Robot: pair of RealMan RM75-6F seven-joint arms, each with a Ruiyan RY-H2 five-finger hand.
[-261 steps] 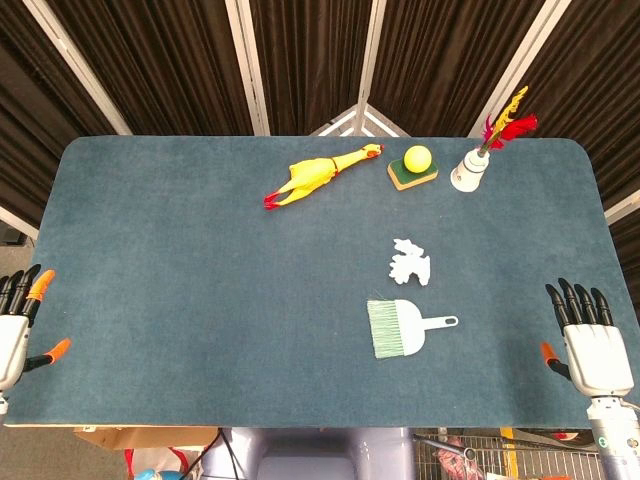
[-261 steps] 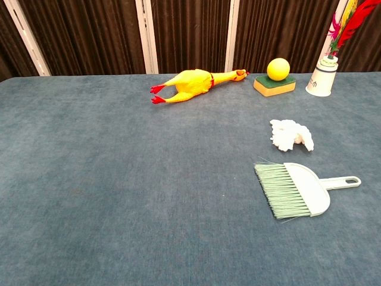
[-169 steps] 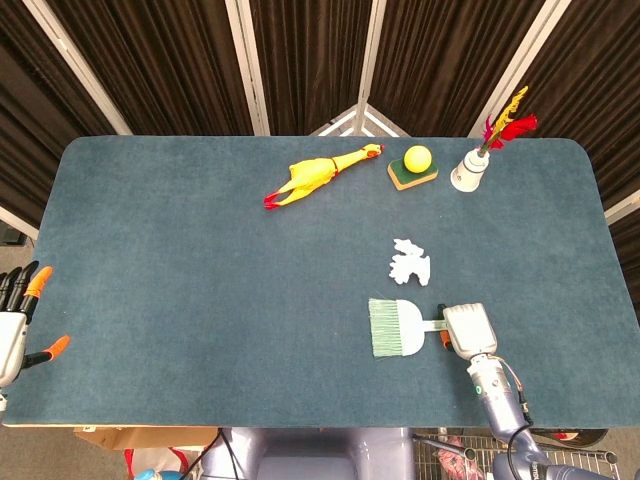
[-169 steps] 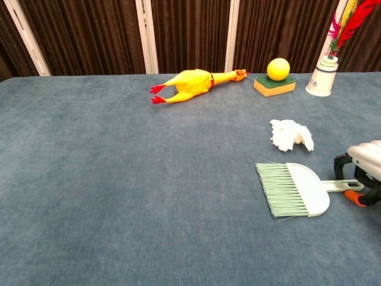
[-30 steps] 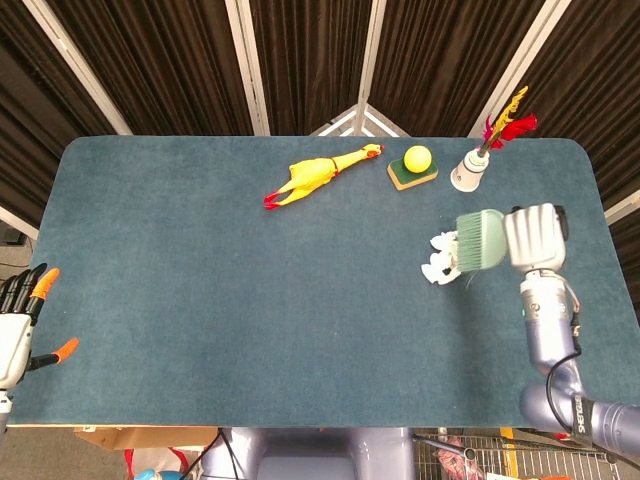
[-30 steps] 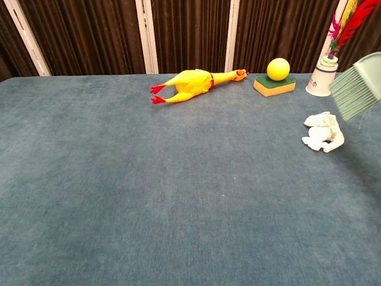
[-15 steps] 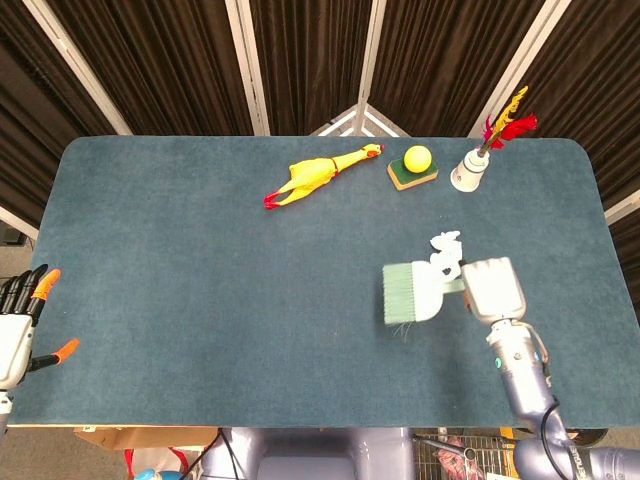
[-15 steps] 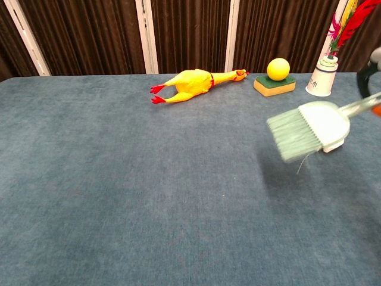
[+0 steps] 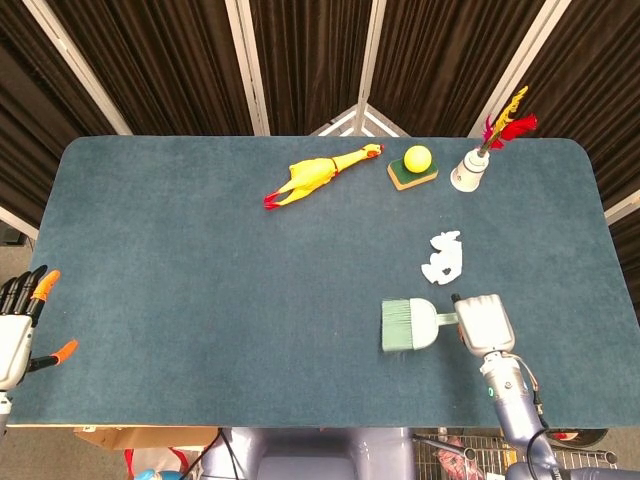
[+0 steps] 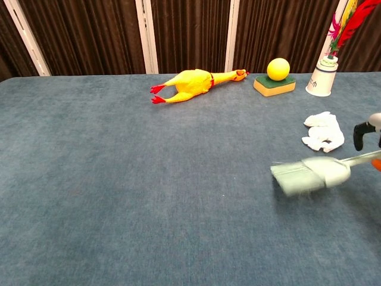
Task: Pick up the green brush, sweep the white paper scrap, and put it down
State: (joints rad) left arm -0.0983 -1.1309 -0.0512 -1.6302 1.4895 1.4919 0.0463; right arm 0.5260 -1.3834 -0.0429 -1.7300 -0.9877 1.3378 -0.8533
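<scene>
Descent marks this moment: the right hand, fingers wrapped on the handle, has carried the green brush toward the robot's side and lowered it almost to the table, bristles pointing left. The white paper scrap lies apart, farther back, already displaced rightward by sweeping. Only the put-down seems to remain. The left hand rests at the table edge, fingers spread, holding nothing.

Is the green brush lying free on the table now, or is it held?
Held. The right hand grips the green brush by its handle, near the table.
</scene>
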